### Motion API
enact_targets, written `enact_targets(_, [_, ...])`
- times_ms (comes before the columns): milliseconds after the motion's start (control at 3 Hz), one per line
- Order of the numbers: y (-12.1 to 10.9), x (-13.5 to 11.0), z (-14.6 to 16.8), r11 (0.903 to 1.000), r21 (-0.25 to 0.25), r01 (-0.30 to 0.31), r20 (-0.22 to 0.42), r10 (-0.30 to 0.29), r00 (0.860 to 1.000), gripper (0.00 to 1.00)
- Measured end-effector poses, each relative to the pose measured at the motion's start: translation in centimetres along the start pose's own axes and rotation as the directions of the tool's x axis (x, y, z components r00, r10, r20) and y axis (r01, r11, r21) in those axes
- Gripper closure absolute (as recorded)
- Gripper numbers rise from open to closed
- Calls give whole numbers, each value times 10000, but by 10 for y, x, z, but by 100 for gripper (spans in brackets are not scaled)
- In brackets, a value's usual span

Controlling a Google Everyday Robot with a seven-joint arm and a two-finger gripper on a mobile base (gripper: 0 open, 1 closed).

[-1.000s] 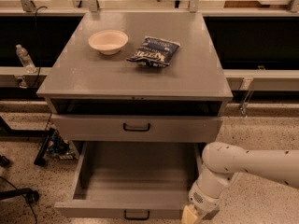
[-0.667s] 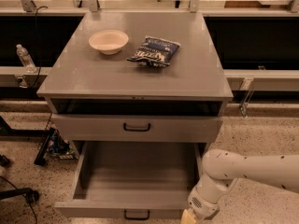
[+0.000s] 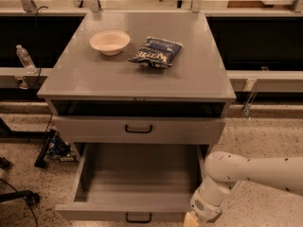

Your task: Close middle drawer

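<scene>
The middle drawer (image 3: 137,174) is pulled far out of the grey cabinet. It looks empty, and its low front panel with a small black pull handle (image 3: 138,217) sits at the bottom edge of the camera view. My white arm (image 3: 246,171) comes in from the right. My gripper (image 3: 193,220) is at the drawer's front right corner, mostly cut off by the frame edge. Above it, the taller-fronted drawer (image 3: 138,129) with a larger black handle is closed. The lowest drawer is hidden.
A cream bowl (image 3: 110,41) and a dark chip bag (image 3: 156,51) lie on the cabinet top (image 3: 203,74). A water bottle (image 3: 24,58) stands on a rail at the left. Cables and a black stand base (image 3: 19,195) lie on the floor to the left.
My arm has shifted slightly left and down toward the drawer's front right corner. The drawer has not visibly moved.
</scene>
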State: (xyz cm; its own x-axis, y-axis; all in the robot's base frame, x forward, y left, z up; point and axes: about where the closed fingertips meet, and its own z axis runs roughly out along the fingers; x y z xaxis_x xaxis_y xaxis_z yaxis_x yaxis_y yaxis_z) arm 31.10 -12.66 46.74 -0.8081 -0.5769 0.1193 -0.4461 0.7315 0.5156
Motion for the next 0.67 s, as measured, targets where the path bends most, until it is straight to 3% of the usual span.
enact_targets(667, [-20, -20, 30, 9998, 200, -94, -117, 96, 9999, 100])
